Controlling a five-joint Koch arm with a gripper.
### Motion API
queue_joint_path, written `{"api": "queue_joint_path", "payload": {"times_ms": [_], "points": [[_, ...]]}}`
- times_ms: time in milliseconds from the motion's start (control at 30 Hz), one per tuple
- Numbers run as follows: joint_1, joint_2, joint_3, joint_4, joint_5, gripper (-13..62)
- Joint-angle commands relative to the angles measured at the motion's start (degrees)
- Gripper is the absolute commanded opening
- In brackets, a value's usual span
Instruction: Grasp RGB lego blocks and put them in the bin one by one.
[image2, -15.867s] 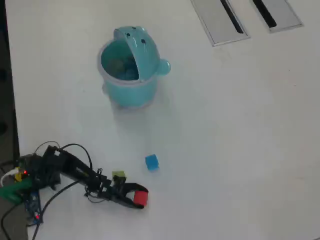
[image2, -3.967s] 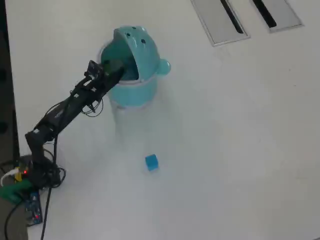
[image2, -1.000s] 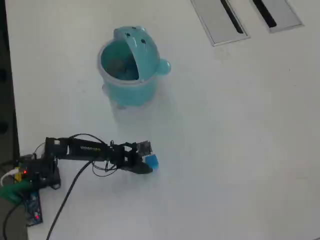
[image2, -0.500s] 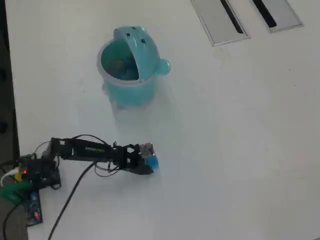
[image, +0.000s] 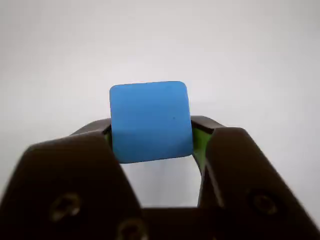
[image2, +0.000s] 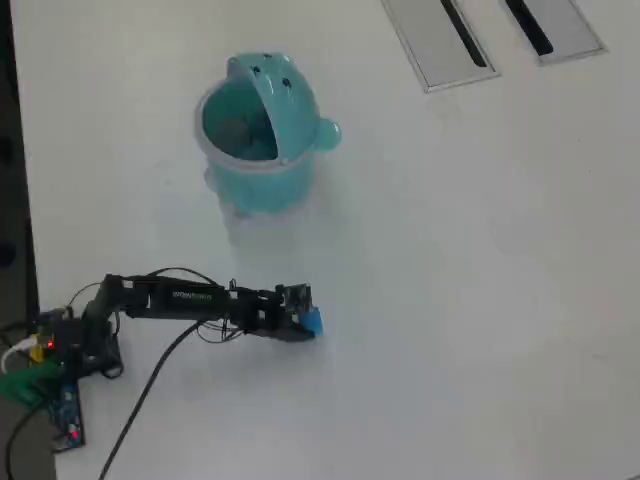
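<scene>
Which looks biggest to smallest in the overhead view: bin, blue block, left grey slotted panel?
1. Bin, largest.
2. Left grey slotted panel, somewhat smaller as shown; the frame's top edge crops it.
3. Blue block, by far the smallest, at the gripper.

The arm (image2: 170, 298) lies stretched low across the table toward the right in the overhead view, the gripper (image: 150, 135) at its far end, both dark jaws pressed against the sides of the blue block (image: 150, 121)
</scene>
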Motion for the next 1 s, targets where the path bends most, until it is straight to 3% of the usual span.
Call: {"api": "queue_joint_path", "payload": {"times_ms": [0, 667, 967], "points": [[-2.2, 6.68, -3.69, -6.68, 0.53, 10.3], [-20.83, 34.19, 12.83, -10.99, 1.49, 10.2], [-30.23, 41.31, 15.73, -16.35, 2.02, 10.0]]}}
